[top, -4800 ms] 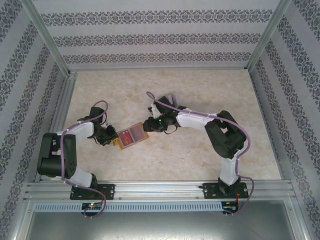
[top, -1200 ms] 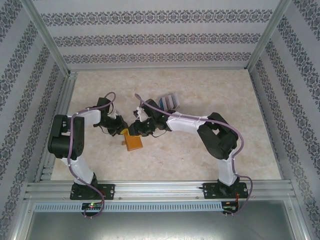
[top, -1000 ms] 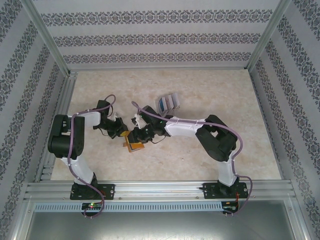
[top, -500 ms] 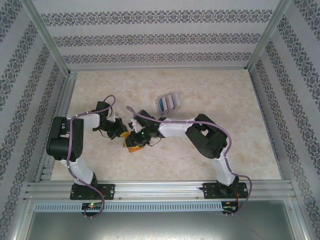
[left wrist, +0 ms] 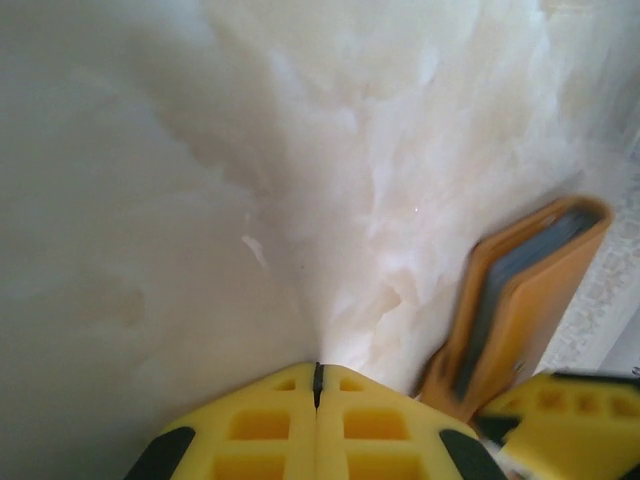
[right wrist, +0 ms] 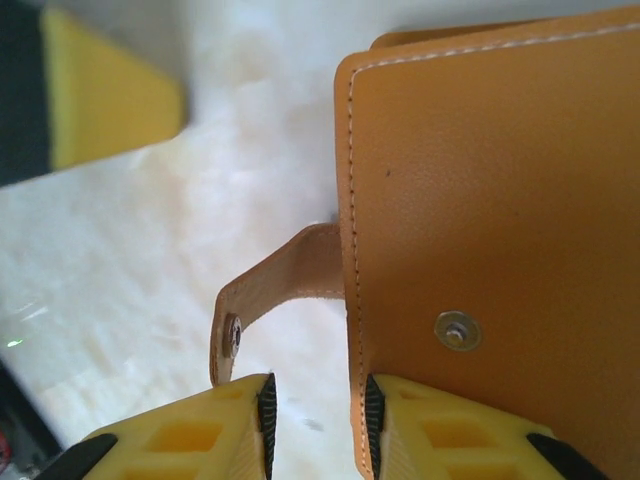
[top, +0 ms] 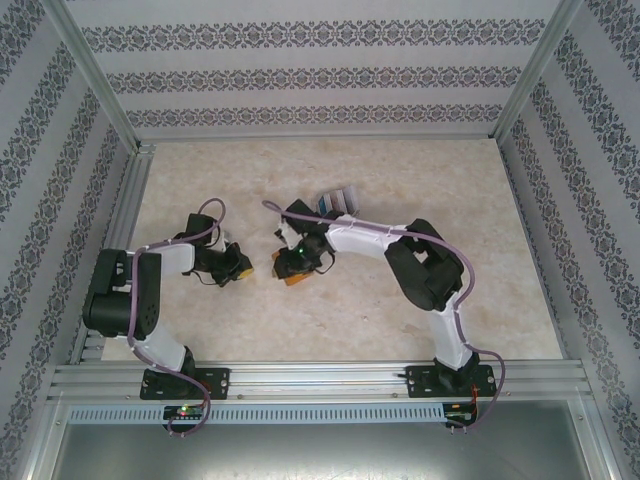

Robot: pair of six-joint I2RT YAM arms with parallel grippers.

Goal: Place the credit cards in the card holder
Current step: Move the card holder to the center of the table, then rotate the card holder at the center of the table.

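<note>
A: Card holder [top: 294, 276] — where is it?

B: Mid-worktop [top: 400, 320], folded, with the right tool [right wrist: 316, 420] at its edge, jaws narrowly apart around the leather near the snap, strap [right wrist: 262, 300] dangling loose; likely steadying it for reopening.

A: Left tool [left wrist: 318, 400]?

B: Pinched closed on nothing, just left of it. Credit cards [top: 336, 200] wait stacked farther back.

Worktop [top: 480, 200]: pale cream, marble-like surface with faint beige mottling, evenly lit, no hard shadows. Enclosed on left, right and far sides by walls [top: 320, 75] papered in white with horizontal bands of dark grey damask pattern. Aluminium frame posts [top: 95, 75] rose at the far corners. An aluminium rail [top: 320, 380] ran along the near edge, a slotted strip below it, then a dull grey metal surface nearest.
</note>
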